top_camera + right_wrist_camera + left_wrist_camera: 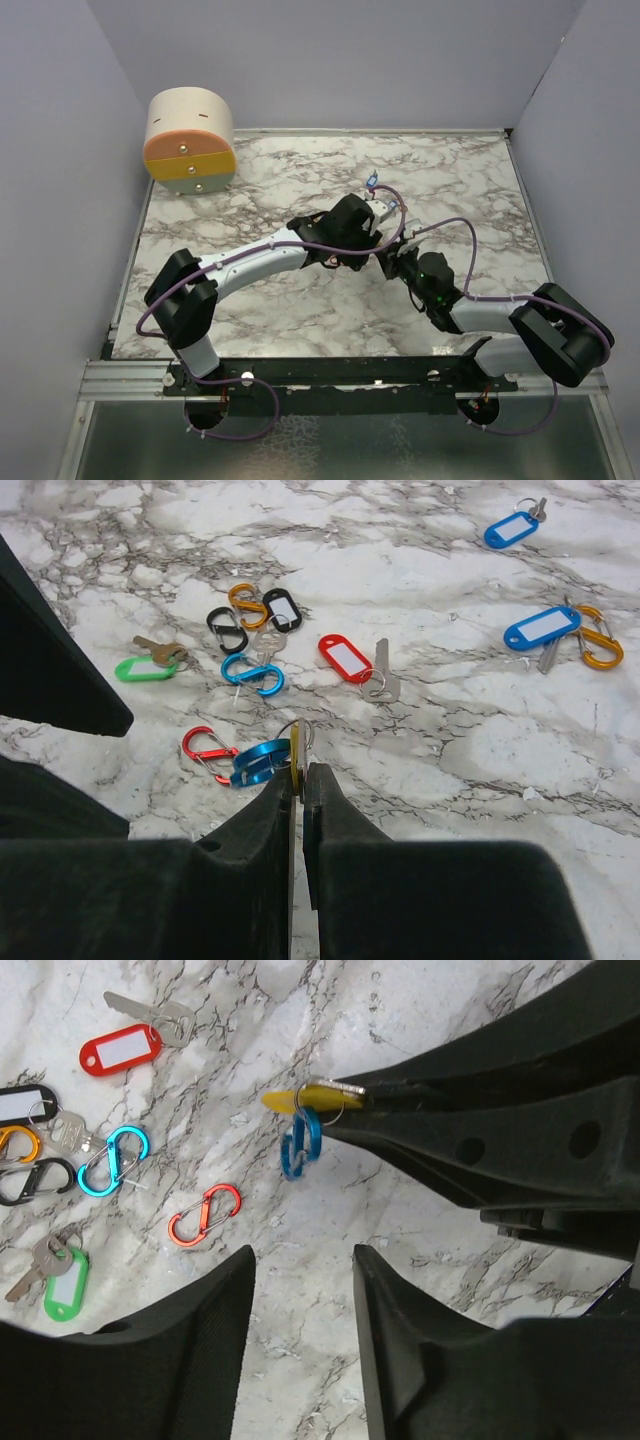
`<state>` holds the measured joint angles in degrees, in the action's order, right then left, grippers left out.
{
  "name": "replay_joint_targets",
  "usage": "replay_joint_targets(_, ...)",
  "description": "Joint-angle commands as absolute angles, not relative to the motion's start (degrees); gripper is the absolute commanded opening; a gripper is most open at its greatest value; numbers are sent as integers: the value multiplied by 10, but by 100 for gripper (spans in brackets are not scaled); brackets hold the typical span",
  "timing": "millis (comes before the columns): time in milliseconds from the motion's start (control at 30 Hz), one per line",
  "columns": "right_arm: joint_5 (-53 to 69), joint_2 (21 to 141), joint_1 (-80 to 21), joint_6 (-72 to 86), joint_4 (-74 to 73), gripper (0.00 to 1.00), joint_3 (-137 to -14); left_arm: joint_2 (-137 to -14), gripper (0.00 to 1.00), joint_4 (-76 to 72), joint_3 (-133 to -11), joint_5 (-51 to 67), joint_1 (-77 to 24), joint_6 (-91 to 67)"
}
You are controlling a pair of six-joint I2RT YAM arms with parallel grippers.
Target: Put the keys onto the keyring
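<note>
Marble counter [300, 320], plain lilac-grey walls on three sides. Entries run left to right.

1. Round drawer box [190, 140], cream top, orange and yellow fronts: far left corner of the counter.
2. Your left arm [250, 262]: its jaws stand apart with nothing between them, over bare marble near the red clip [204, 1214].
3. Your right arm [480, 315]: its jaws are pressed together on the yellow key tag [282, 1100]. A metal key sits against that tag, and a blue clip [300, 1145] hangs from its ring.

Loose on the counter, in the order your right wrist view gives:

- Green tag [145, 667] with a key.
- Red clip, just beside the blue one.
- Black clip [227, 628], orange clip [247, 605] and black tag [283, 608], bunched together.
- Light-blue clip [252, 673], just under that bunch.
- Red tag [345, 657] with a silver key [382, 680].
- Blue tag [545, 627] with a key, touching a second orange clip [600, 640].
- Another blue tag [512, 528] with a key, far right, well apart from the rest.
</note>
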<state>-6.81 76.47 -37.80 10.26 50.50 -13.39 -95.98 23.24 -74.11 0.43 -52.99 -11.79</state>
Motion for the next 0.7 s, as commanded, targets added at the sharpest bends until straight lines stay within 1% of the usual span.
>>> replay_joint_targets(0,-100,752,-376,107,506,1,-134,-934,48,243,-735,-1,-532,-119)
replay_joint_targets(233,-114,751,-376,112,479,1,-146,-913,50,230,-722,-39,-529,-134)
replay_joint_targets(333,-127,743,-376,123,428,1,-170,-887,52,203,-698,-78,-521,-152)
replay_joint_targets(567,-222,751,-375,159,223,1,-306,-795,55,92,-596,-148,-506,-194)
replay_joint_targets(667,-240,776,-361,168,173,1,-365,-759,62,58,-558,-163,-505,-203)
